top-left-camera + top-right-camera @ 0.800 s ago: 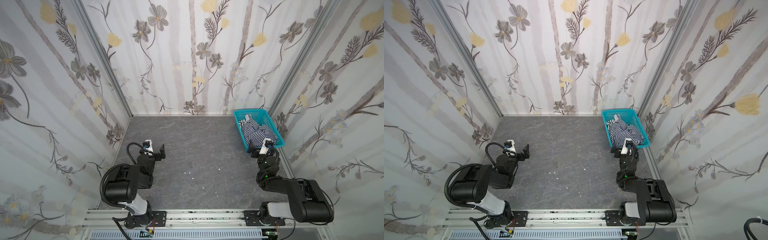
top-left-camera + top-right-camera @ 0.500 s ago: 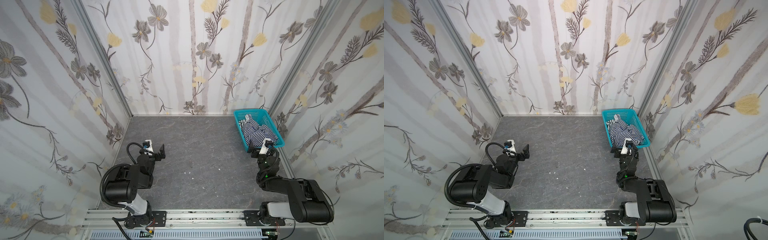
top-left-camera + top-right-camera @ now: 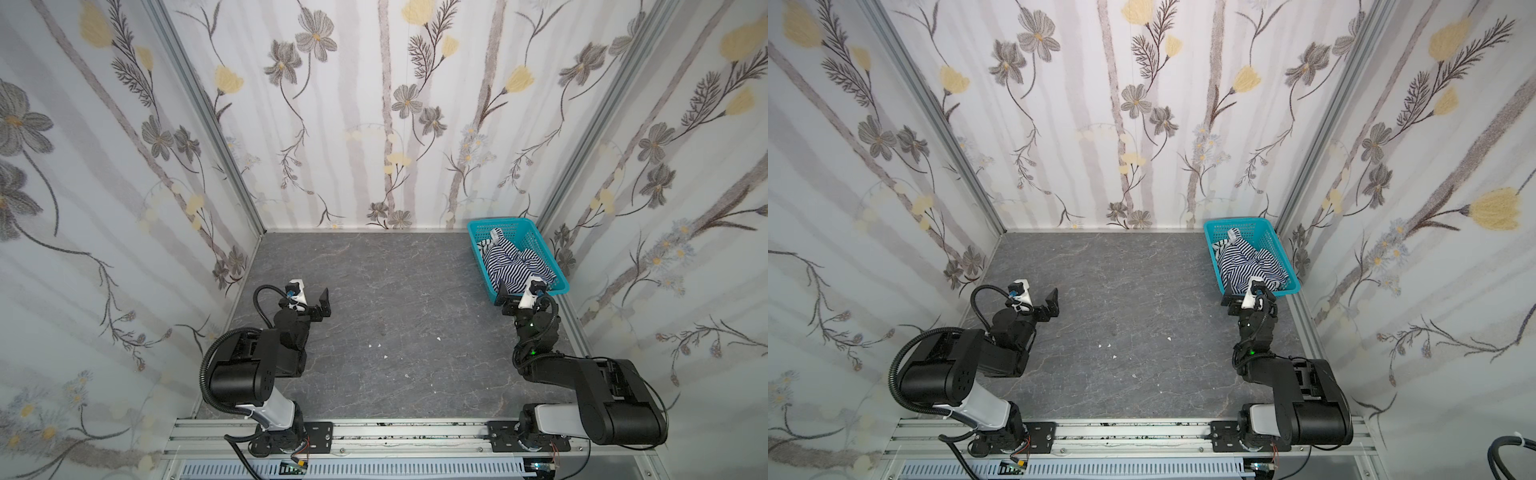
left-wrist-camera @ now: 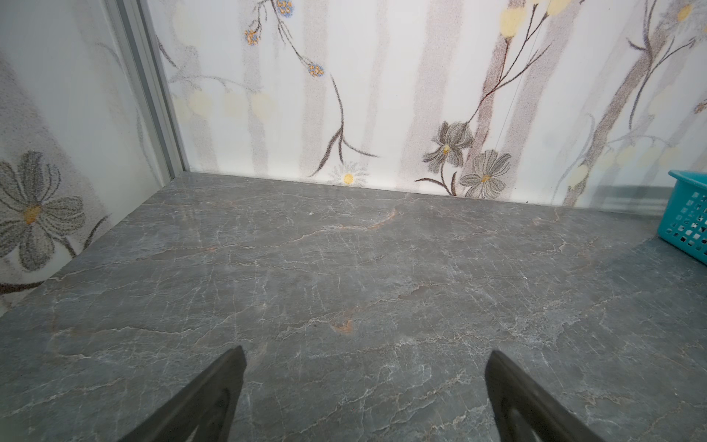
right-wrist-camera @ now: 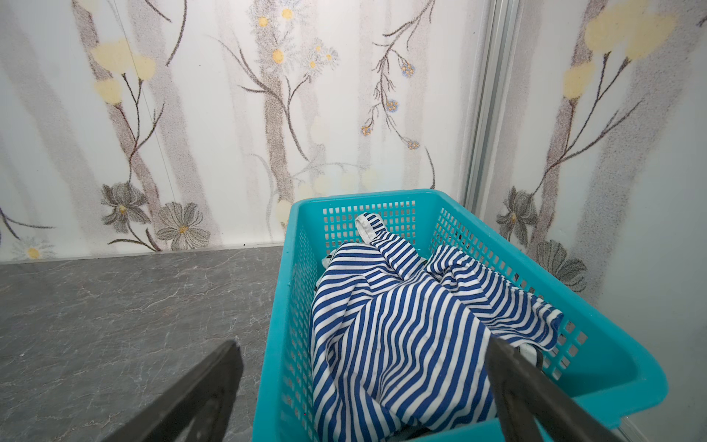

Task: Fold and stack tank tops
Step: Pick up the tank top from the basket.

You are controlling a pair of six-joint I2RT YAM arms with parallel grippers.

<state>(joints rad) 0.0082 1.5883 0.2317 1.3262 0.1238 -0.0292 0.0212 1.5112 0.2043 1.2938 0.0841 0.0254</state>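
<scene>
step: start of the job, I'd say. Nothing folded, nothing on the counter, first top not yet fetched.
left hand [image 4: 366, 356]: jaws wide, empty, low over bare counter. No task thing near it; the basket is well apart, ahead and to its right.
counter [image 3: 395, 299]: dark and stone-look, bare ahead of both hands and between them, only a few pale specks.
right hand [image 5: 365, 346]: jaws wide, holding nothing. It sits just short of the basket's near end, one finger outside the wall and the other over the inside. Can't tell if it touches cloth.
basket [image 5: 367, 197]: teal, perforated, directly ahead of the right hand.
in basket: both tank tops, crumpled and unfolded. The navy-and-white striped top [image 5: 401, 325] lies uppermost, just ahead of the right hand and below it, filling most of the basket, one strap poking up at the end far from the hand.
second top [image 5: 530, 349]: only a paler sliver shows under the striped one, beside the right finger. The rest is hidden.
next move (judgement): right hand goes forward and down, pinches a bunch of striped cloth, lifts it over the rim and carries it to the open counter on its left. Left hand then helps spread it.
watch: the lower top may drag out with it.
</scene>
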